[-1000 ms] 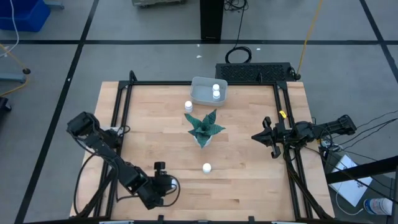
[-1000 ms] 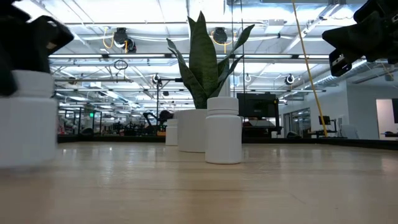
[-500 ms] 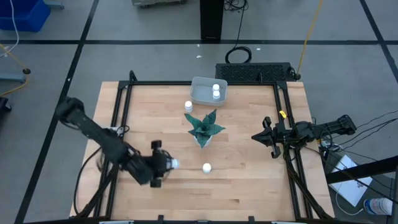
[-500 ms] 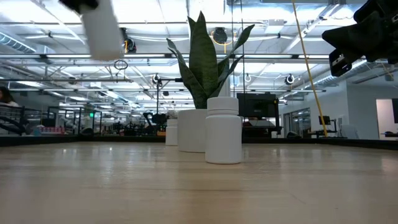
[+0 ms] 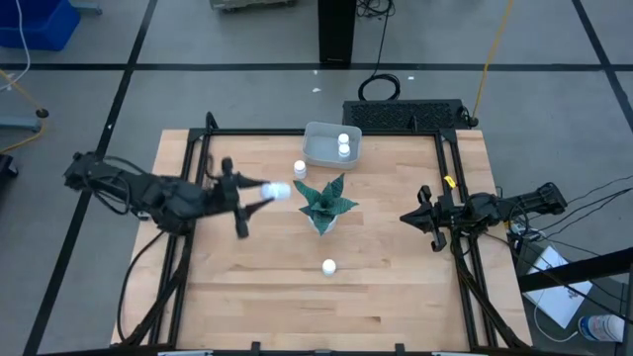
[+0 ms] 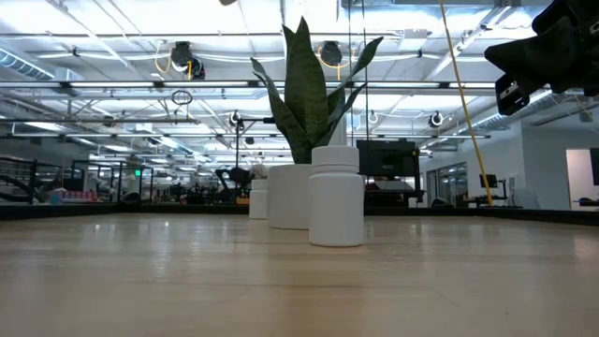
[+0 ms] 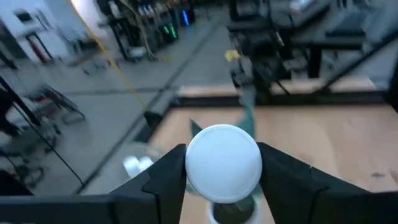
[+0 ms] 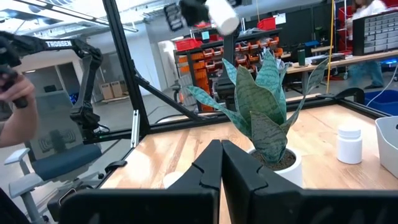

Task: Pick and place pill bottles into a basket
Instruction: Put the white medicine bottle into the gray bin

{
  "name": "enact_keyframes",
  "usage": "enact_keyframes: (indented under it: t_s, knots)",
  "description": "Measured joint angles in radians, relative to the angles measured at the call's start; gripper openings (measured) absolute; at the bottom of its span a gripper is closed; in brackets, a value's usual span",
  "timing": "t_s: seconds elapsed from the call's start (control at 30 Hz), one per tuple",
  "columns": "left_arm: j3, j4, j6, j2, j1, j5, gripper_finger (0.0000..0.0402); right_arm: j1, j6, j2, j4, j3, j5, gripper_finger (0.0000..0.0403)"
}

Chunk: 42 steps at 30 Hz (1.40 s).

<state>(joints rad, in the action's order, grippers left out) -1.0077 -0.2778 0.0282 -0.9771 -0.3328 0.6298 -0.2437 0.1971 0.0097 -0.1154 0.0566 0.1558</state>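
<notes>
Since my left hand [image 5: 259, 195] grips a bottle [image 5: 280, 190] held sideways above the desk [image 5: 396, 287], base leading, the basket [image 5: 318, 153] lies at about two o'clock from it. Two bottles already sit in the basket, one stands just beside it at seven o'clock, another rests at the plant's six o'clock. My right hand [image 5: 423, 220] waits closed at the desk's right edge. The low view misses the carried bottle.

One readable marking: a brand name on a robot arm.
In the right wrist view, the white word "TROSSEN" runs along the dark upper link of another arm at the picture's left; nothing else can be read.
</notes>
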Motion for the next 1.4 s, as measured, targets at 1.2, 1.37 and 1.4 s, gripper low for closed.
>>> enact_keyframes:
  t_s: [1.2,1.37,1.4]
  knots:
    - [0.000,-0.112,0.003,-0.005,0.542,-0.111,0.0194,0.000,0.000,0.000,0.000,0.000,0.000,0.0000]
    - [0.000,-0.126,-0.005,-0.005,0.646,-0.194,0.0263,0.000,0.000,0.000,0.000,0.000,0.000,0.0000]
    - [0.000,-0.127,-0.005,-0.005,0.662,-0.206,0.0273,0.000,0.000,0.000,0.000,0.000,0.000,0.0000]
